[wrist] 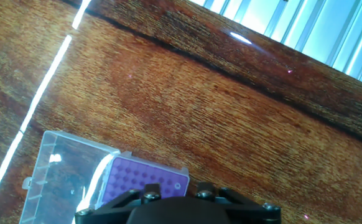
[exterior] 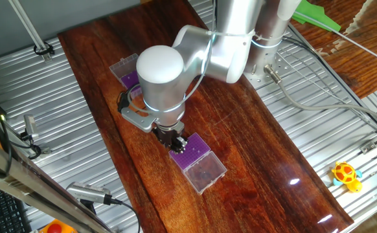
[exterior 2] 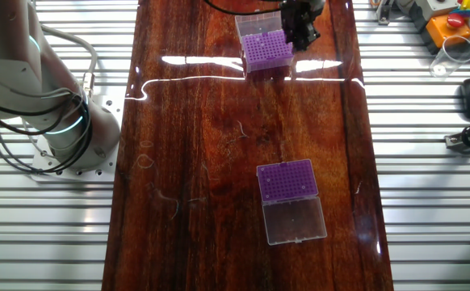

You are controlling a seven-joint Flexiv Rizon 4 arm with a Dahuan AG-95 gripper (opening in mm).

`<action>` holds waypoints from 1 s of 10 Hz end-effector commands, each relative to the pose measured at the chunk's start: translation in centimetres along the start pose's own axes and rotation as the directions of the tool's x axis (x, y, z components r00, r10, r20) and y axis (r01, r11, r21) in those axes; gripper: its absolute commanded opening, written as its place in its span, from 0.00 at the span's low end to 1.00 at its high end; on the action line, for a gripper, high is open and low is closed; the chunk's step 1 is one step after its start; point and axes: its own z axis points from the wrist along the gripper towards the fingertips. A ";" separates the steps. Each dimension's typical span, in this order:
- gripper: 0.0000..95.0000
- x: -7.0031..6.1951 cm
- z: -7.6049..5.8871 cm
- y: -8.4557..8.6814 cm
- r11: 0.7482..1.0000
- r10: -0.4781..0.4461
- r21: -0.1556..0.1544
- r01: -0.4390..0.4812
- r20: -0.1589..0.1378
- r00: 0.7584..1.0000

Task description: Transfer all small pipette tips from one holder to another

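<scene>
Two purple tip holders with clear hinged lids lie on the wooden table. The near holder [exterior: 190, 151] [exterior 2: 266, 50] [wrist: 140, 182] has its lid [exterior: 206, 172] [wrist: 60, 177] folded open. My gripper [exterior: 175, 138] [exterior 2: 302, 32] hangs right at this holder's edge, its fingers pointing down. In the hand view only the black hand body [wrist: 175, 210] shows, so the fingers are hidden. One hole near the holder's corner shows a pale ring [wrist: 178, 185]; otherwise the small pipette tips are too small to make out. The other holder [exterior: 130, 77] [exterior 2: 286, 179] lies apart, its lid [exterior 2: 296, 220] open too.
The dark wooden table [exterior: 253, 142] is flanked by ribbed metal surfaces [exterior 2: 429, 202]. The arm's base [exterior 2: 57, 137] stands beside the table with cables. A yellow toy [exterior: 346, 176] lies on the metal; a clear cup [exterior 2: 453, 55] and small equipment sit off the table.
</scene>
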 end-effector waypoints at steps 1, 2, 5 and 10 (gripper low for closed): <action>0.20 0.7 -0.4 -0.8 1.000 -0.029 -0.005 0.029 -0.003 1.000; 0.20 1.4 -0.7 -1.6 0.999 -0.050 -0.010 0.050 -0.003 0.999; 0.20 4.3 -1.2 -4.7 0.995 -0.101 -0.010 0.101 -0.012 0.995; 0.20 4.8 -1.5 -5.0 0.998 -0.055 -0.014 0.055 0.004 0.998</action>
